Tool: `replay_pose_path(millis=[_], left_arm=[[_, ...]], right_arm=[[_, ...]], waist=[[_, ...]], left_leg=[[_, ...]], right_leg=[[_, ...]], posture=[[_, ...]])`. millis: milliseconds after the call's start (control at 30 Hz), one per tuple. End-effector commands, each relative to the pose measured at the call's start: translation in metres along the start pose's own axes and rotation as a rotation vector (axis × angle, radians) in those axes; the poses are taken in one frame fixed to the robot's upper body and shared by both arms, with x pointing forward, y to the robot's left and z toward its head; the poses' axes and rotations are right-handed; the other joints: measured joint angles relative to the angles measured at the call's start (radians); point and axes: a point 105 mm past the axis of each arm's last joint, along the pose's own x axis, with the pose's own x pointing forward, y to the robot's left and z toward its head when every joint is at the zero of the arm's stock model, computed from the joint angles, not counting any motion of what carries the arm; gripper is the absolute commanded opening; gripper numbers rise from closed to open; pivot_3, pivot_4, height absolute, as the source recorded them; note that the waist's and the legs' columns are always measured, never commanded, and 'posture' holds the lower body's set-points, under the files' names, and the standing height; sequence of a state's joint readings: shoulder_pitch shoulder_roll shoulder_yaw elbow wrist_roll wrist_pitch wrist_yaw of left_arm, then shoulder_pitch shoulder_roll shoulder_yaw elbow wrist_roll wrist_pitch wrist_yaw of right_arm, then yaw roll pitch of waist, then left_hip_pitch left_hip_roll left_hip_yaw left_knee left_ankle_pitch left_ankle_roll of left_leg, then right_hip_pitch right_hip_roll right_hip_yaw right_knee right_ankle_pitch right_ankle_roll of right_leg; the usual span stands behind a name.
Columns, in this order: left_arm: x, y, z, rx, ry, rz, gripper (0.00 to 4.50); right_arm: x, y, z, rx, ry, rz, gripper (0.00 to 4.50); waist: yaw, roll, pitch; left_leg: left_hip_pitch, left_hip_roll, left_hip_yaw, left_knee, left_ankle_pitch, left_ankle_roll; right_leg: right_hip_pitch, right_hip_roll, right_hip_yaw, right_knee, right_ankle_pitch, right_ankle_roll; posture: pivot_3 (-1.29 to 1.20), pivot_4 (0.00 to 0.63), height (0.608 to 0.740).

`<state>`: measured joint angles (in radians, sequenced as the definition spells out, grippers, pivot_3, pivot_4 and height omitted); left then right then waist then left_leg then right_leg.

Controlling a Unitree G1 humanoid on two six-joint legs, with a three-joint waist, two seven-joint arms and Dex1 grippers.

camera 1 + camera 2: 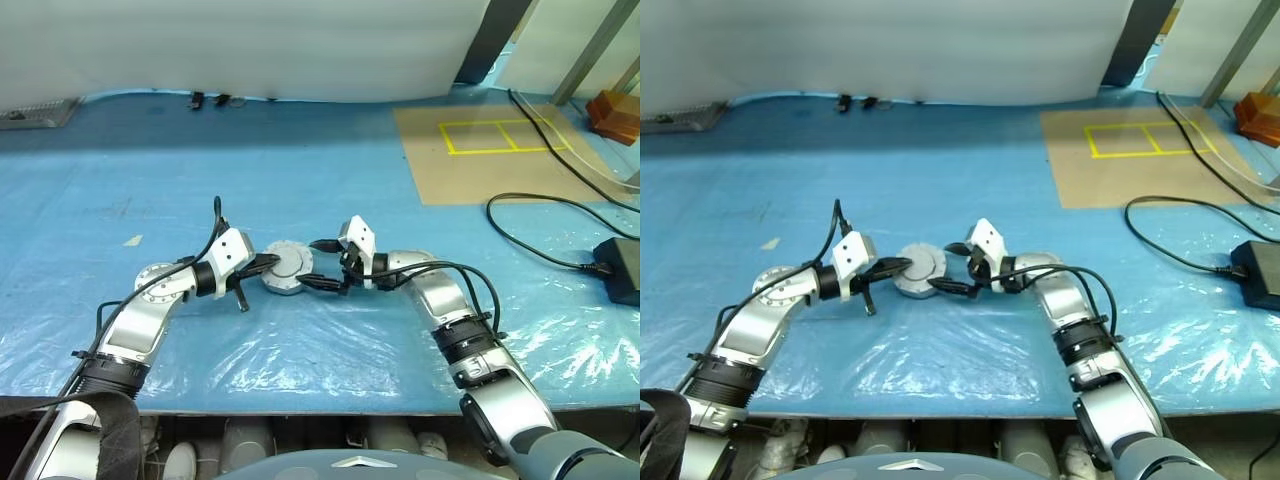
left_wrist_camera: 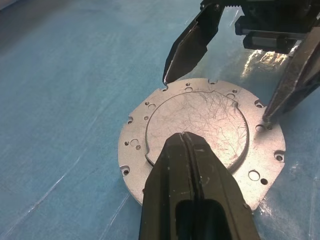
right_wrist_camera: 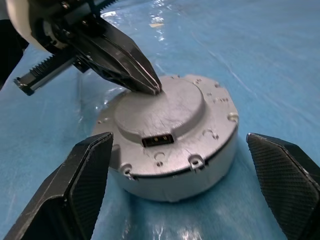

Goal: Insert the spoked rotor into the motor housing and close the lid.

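Left hand [image 3: 150, 86] presses lidded motor housing [image 3: 170, 135] on blue sheet [image 1: 330, 180].

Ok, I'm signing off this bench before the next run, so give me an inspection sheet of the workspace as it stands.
Surface: blue plastic sheet, wrinkled, over the table; a tan board with yellow tape squares at the far right.
Job's things: motor housing on the sheet with its silver lid on top; rotor and windings hidden.
Clutter: small pale scrap on the left of the sheet.
Grippers: left gripper shut, tips pressing on the lid; right gripper open, jaws either side of the housing, not touching.
Cables: black cable to a black box at right.
Surroundings: white sheeting behind; orange object far right.
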<state>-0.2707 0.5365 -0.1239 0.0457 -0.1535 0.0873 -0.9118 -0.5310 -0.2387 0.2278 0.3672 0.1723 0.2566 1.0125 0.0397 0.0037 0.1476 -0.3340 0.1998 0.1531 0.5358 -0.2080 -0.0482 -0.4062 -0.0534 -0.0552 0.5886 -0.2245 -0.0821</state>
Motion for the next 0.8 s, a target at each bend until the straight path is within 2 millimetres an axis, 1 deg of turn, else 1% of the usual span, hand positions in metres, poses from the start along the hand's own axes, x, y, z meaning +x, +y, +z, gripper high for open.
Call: replay_pose_path(millis=[33, 167, 300, 433, 633, 800], left_arm=[[-0.002, -0.003, -0.014, -0.015, 0.059, -0.010, 0.00], [-0.001, -0.004, -0.013, -0.014, 0.054, -0.009, 0.00], [0.000, -0.005, -0.013, -0.014, 0.051, -0.009, 0.00], [0.000, -0.005, -0.013, -0.009, 0.053, -0.011, 0.00], [0.000, -0.005, -0.013, -0.001, 0.055, -0.012, 0.00], [0.000, -0.005, -0.013, 0.003, 0.055, -0.014, 0.00]], right_arm=[[-0.003, -0.004, 0.008, 0.088, -0.033, -0.032, 4.47], [-0.005, -0.004, 0.003, 0.267, -0.023, -0.038, 4.47], [-0.004, 0.001, 0.005, 0.449, -0.030, -0.014, 4.47], [-0.004, 0.007, 0.002, 0.632, 0.004, 0.009, 4.47], [-0.003, 0.009, -0.003, 0.816, 0.041, -0.007, 4.47], [0.001, 0.013, -0.005, 0.887, 0.059, -0.004, 4.47]], waist=[[0.001, 0.000, 0.000], [0.002, 0.000, 0.000], [0.002, 0.000, 0.000], [0.003, 0.000, 0.000], [0.004, 0.000, 0.000], [0.004, 0.000, 0.000]], left_leg=[[0.000, 0.000, 0.000, 0.000, 0.000, 0.000], [0.000, 0.000, 0.000, 0.000, 0.000, 0.000], [0.000, 0.000, 0.000, 0.001, 0.000, -0.001], [0.000, 0.000, 0.000, 0.001, 0.001, -0.001], [0.000, 0.000, 0.000, 0.001, 0.001, -0.002], [0.000, 0.000, 0.000, 0.001, 0.001, -0.002]], right_leg=[[0.000, 0.000, 0.000, 0.000, 0.000, 0.000], [0.000, 0.000, 0.000, 0.000, 0.000, 0.000], [0.000, 0.000, 0.000, 0.000, 0.000, 0.000], [0.000, 0.000, 0.000, 0.000, 0.000, 0.000], [0.000, 0.000, -0.001, 0.000, 0.000, 0.000], [0.000, 0.000, -0.001, 0.000, 0.000, 0.000]], posture=[[0.00, 0.150, 0.740], [0.00, 0.150, 0.740], [0.00, 0.150, 0.740], [0.00, 0.150, 0.740], [0.00, 0.150, 0.740], [0.00, 0.150, 0.740]])
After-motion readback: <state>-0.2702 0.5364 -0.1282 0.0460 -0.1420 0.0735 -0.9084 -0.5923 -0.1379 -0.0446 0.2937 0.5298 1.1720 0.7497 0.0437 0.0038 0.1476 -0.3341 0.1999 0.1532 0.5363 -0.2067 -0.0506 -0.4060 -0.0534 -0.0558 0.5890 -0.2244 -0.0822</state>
